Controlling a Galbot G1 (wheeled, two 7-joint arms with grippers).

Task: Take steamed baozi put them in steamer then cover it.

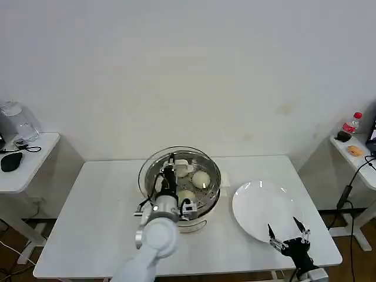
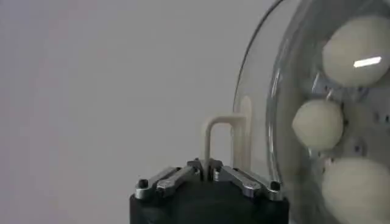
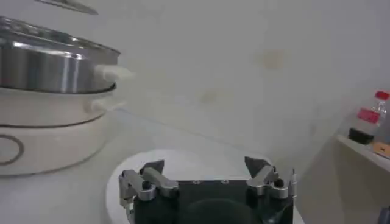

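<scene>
The left gripper [image 2: 207, 171] is closed on the handle [image 2: 217, 143] of the glass lid [image 1: 176, 170], held over the steamer [image 1: 202, 220] with the buns [image 1: 201, 178] under the jaws. If the thin handle slips, the lid drops crooked. The right gripper [image 1: 289, 233] waits open and empty — beside the plate [image 1: 258, 208].

Left claw [image 1: 171, 160] clamped, arm extended forward; right claw [image 1: 289, 230] spread, low.

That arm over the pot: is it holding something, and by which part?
Yes. The left gripper is shut on the glass lid, pinching its pale handle above the steamer.
</scene>
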